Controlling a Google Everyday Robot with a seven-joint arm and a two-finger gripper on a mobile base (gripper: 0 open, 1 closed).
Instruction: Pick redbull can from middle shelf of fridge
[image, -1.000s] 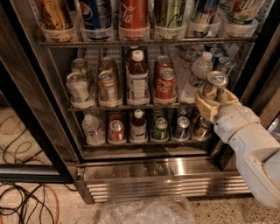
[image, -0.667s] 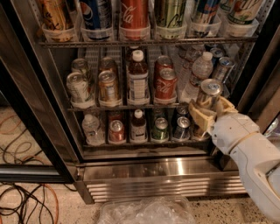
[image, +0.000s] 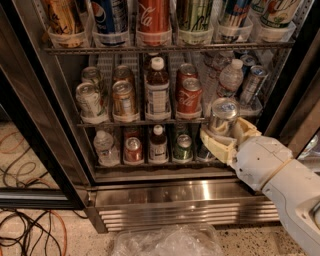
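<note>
The redbull can (image: 223, 114) is clamped upright in the end effector (image: 225, 137), at 4 o'clock of the middle shelf (image: 145, 121). Gripped low, probably for steadiness.

The pincer (image: 225, 134) sits before the right side of the fridge (image: 185, 197), with the redbull can (image: 223, 114) upright between its fingers. The middle shelf (image: 140, 121) runs to its left, and a water bottle (image: 231, 78) stands behind it.

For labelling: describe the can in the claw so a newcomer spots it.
Start at the fridge and go to the right end of its middle shelf. Just in front, the pale claw grips the redbull can: the only can outside the racks, silver top showing.
</note>
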